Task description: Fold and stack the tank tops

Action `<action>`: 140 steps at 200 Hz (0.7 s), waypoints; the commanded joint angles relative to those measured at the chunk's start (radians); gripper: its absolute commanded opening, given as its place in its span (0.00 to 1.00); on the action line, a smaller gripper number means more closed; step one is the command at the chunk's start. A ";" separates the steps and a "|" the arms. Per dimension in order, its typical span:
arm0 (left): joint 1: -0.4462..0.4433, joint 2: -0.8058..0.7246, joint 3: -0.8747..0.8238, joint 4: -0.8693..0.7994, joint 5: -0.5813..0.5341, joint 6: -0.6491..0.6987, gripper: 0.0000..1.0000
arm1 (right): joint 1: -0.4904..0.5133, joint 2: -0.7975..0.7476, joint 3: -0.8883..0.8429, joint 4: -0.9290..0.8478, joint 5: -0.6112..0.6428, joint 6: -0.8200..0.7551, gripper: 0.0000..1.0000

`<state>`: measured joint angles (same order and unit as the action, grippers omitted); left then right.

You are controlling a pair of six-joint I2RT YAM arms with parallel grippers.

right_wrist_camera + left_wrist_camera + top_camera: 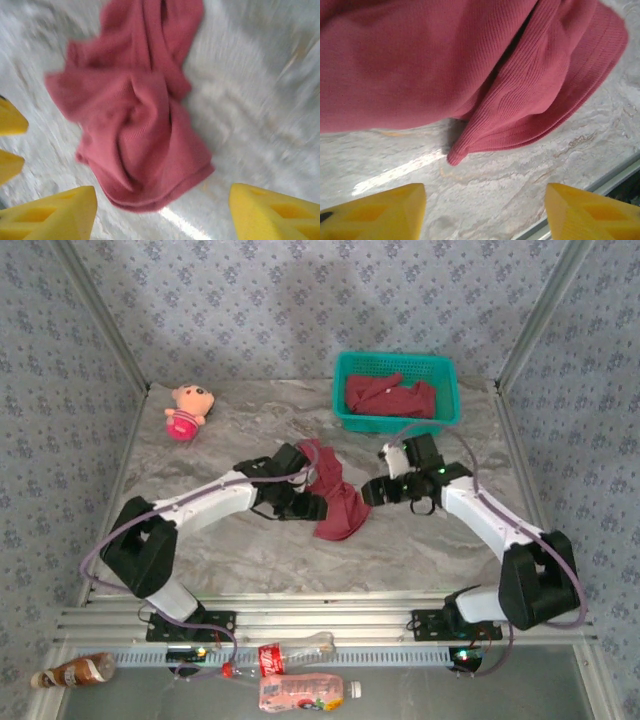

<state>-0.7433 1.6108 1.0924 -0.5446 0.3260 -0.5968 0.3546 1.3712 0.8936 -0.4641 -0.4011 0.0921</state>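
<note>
Tank top (530,95), ribbed maroon knit, lies crumpled on marbled table (520,200).

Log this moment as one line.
left end effector: open, beside crumpled maroon cloth tank top | right end effector: open, opposite side | teal plastic mesh basket: holds maroon cloth

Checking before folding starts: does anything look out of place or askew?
The tank top lies crumpled in a heap on the table, and a pink bottle lies on its side past the near rail.

Ribbed matt cloth tank top (530,95) lies on glossy marbled table (520,190).
</note>
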 commanded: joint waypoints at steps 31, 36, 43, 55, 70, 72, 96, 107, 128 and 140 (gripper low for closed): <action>-0.037 0.168 0.006 0.199 0.022 -0.055 0.51 | -0.010 0.173 0.012 0.128 -0.017 0.058 0.66; -0.039 0.178 0.010 0.187 0.015 -0.047 0.50 | -0.006 0.188 0.013 0.138 -0.034 0.068 0.64; -0.042 0.187 0.012 0.175 0.009 -0.037 0.49 | 0.003 0.207 0.010 0.144 -0.035 0.077 0.62; -0.045 0.192 0.008 0.172 -0.003 -0.030 0.47 | 0.014 0.244 0.014 0.134 -0.025 0.071 0.58; -0.050 0.202 0.020 0.142 -0.026 -0.014 0.38 | 0.015 0.280 0.013 0.159 -0.038 0.070 0.50; -0.051 0.202 0.021 0.144 -0.026 -0.013 0.37 | 0.015 0.284 0.013 0.162 -0.036 0.070 0.48; -0.061 0.193 0.034 0.159 -0.010 -0.024 0.08 | 0.015 0.292 0.039 0.158 -0.028 0.065 0.31; -0.061 0.166 0.055 0.124 -0.024 -0.023 0.00 | 0.014 0.258 0.037 0.148 -0.005 0.060 0.25; -0.044 0.074 0.135 0.023 -0.045 -0.009 0.00 | -0.009 0.144 0.015 0.158 0.049 0.068 0.18; -0.021 0.042 0.231 -0.071 -0.057 0.017 0.00 | -0.027 0.064 0.012 0.189 0.093 0.080 0.15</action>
<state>-0.7959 1.7721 1.1564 -0.4656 0.3000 -0.6193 0.3576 1.5913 0.8944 -0.3187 -0.3870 0.1574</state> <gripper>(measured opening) 0.044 0.172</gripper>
